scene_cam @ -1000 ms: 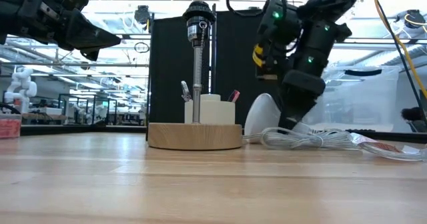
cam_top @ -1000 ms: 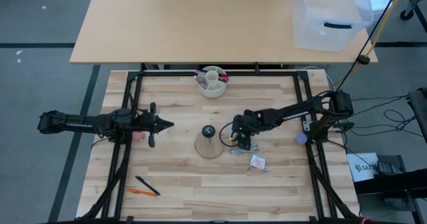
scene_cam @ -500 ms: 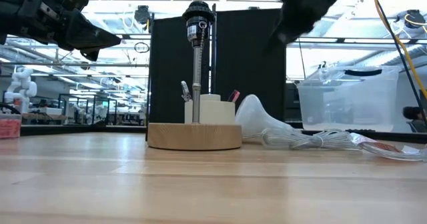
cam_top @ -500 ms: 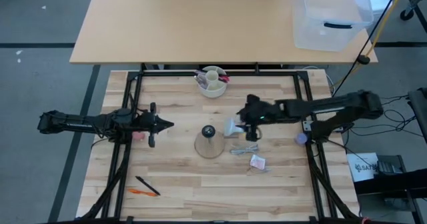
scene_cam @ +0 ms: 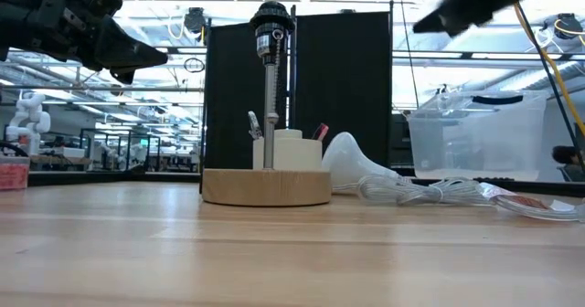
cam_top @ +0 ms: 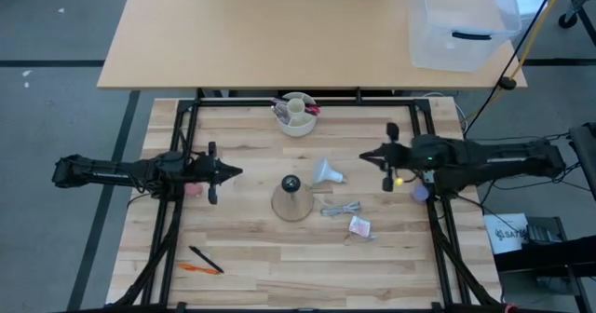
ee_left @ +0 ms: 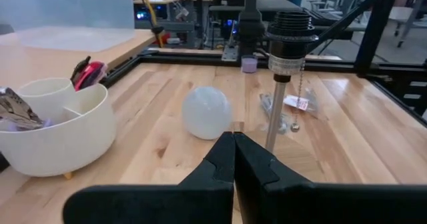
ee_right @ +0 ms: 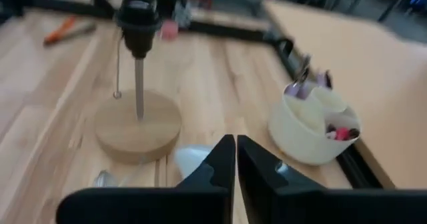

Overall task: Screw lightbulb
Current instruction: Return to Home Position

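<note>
Now we see the lightbulb [cam_top: 325, 172] lying on its side on the bench [cam_top: 242, 248], just beside the wooden lamp [cam_top: 291, 201] and touched by neither arm. Our right gripper [cam_top: 363, 156] hovers near it above the bench, fingers pressed together. Our left gripper [cam_top: 238, 173], likewise pressed together, hangs on the lamp's other side, well apart from the lightbulb.

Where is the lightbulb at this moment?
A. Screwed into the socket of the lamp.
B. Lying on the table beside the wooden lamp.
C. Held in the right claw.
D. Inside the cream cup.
B: the lightbulb lies on its side on the table beside the wooden lamp, whose socket is bare, and the right claw is shut and apart from it.
</note>
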